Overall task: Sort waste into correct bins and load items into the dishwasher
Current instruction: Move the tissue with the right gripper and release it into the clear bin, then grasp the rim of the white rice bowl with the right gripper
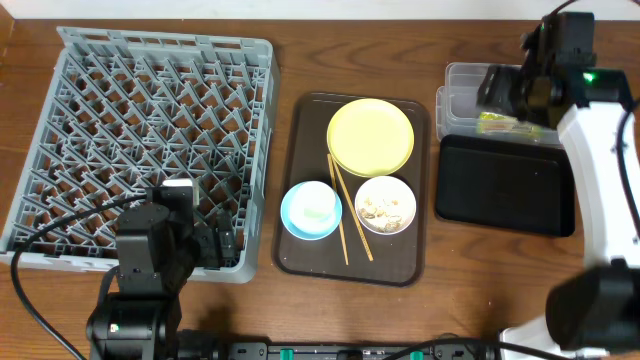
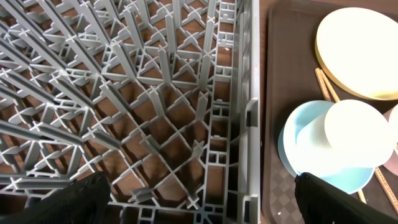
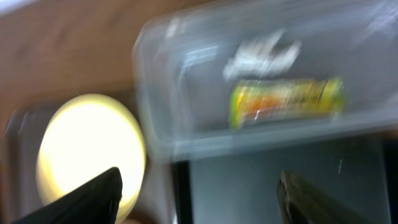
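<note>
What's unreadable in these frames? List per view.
Right wrist: the whole frame is motion-blurred. The snack wrapper in the clear tub is a green-orange smear, and the white scrap is shapeless.
Overhead: the right arm covers much of the tub. The bits in the cream-white bowl are too small to identify.
Left wrist: the yellow plate is cut off by the right edge. The chopsticks are mostly behind the light-blue bowl.

Honestly, there's no text I can read in any view. The closest thing is the green-and-orange snack wrapper (image 3: 286,101) lying in the clear tub (image 3: 163,124). My right wrist camera shows it badly blurred, so its print is just coloured smears with no letters or brand. From overhead it's too small to read.
</note>
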You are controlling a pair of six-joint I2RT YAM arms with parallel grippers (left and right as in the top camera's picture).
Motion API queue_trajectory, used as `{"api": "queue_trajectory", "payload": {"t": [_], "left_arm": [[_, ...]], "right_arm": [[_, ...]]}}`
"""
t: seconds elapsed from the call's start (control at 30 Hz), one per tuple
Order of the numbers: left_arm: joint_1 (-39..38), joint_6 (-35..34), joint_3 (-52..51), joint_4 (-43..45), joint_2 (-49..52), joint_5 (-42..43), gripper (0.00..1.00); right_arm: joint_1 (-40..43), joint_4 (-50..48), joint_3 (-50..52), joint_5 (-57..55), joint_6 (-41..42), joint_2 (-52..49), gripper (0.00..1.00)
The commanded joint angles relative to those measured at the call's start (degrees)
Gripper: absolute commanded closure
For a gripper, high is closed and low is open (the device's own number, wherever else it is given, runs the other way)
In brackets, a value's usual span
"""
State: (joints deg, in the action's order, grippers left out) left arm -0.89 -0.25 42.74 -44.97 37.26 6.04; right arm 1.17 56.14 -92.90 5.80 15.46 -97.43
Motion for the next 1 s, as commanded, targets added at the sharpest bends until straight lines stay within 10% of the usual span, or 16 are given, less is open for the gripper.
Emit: {"api": "queue_trajectory", "payload": {"t": [0.0, 0.5, 0.97], "left_arm": [[-0.2, -0.9, 1.4, -0.1, -0.2, 0.3, 0.03], [-0.2, -0.9, 1.4, -2.3, -0.2, 0.3, 0.03], [-0.2, -0.9, 1.4, -2.4, -0.2, 0.3, 0.03]], "right_arm": [[-4.8, 7.3, 0.0, 9.5, -9.0, 3.8, 0.31], [-35.5, 4.4, 17.0, 3.0, -8.1, 3.7, 0.41], [-43.2, -17.8, 34.9, -3.5, -3.8, 3.7, 0.70]]}}
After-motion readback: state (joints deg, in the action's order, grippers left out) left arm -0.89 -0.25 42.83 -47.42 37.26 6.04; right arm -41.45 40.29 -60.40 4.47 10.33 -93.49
